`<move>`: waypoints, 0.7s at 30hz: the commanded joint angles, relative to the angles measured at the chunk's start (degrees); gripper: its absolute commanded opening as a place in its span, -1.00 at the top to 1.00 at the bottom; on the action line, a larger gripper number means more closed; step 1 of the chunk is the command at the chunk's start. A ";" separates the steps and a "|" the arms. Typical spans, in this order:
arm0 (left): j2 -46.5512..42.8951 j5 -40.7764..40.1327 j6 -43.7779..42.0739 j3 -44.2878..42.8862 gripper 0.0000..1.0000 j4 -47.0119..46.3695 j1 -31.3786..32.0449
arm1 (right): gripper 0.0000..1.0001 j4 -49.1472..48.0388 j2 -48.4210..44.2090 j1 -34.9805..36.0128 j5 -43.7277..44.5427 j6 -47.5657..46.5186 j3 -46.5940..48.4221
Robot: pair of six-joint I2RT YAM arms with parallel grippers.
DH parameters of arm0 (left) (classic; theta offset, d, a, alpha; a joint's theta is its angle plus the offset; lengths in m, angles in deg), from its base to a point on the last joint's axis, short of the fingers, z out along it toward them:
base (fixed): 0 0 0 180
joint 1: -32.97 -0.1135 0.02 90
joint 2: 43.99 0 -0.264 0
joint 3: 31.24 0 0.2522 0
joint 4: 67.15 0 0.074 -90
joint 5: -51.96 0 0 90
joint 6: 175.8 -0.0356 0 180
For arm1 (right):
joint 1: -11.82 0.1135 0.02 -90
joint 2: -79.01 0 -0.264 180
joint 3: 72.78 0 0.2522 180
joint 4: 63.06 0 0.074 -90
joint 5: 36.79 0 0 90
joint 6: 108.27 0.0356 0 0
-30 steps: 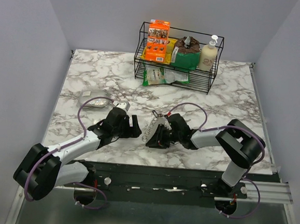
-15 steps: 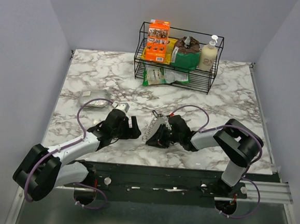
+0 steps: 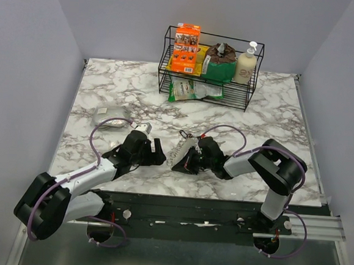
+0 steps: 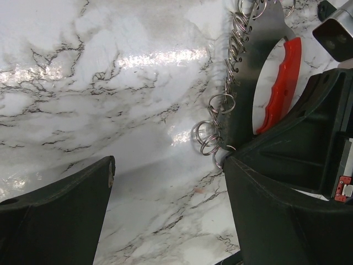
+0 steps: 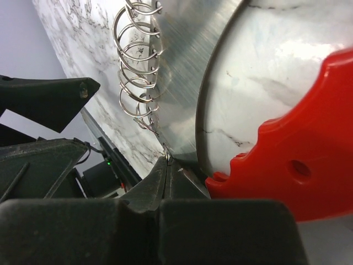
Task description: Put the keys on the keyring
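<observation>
**Right gripper closes beside the row of rings; left gripper waits wide open**

Since a second ago, the right gripper point(image 3: 177, 164) has gone from partly open to fully closed and has edged a little toward the left gripper point(image 3: 159, 151), which has kept its place and its width.

Both grippers sit low over a marble table point(image 3: 258, 114). Directly ahead of the right gripper lies a flat metal plate point(image 5: 182, 72) with a red grip point(image 5: 287, 160). It looks rigid and light, and likely to skate on the polished stone if pushed.

Along the plate's edge, between the two grippers, runs a row of split rings point(image 5: 137, 66). They are thin, springy wire, slick and loose, and probably best nipped at a single coil with the fingertips.

The keys cannot be picked out for certain. In the top view, a small cluster point(image 3: 183, 135) lies beyond the far end of the plate from the right gripper, too small to identify. Slim metal keys would be light, hard and slippery, and easiest to pinch flat across the head.

The left gripper point(image 4: 168, 165) stands wide apart and holds nothing. The lowest rings point(image 4: 212, 134) lie just ahead of it.

The right gripper point(image 5: 168, 165) has its fingers pressed together at the plate's edge, touching the wire of the last ring. Whether that wire is truly caught cannot be told.
</observation>
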 commanded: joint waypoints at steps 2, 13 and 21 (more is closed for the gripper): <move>-2.37 -0.70 -0.02 0.37 -0.78 0.21 -0.25 | 0.99 5.43 -2.09 0.37 5.72 -6.09 -0.49; -12.04 -1.67 -2.39 -0.07 -0.78 2.59 -0.25 | 0.99 21.07 -9.92 0.28 10.12 -21.64 4.51; -16.61 -1.32 -5.03 -1.74 -0.78 3.38 -0.25 | 0.99 28.55 -12.90 0.28 7.92 -30.96 7.77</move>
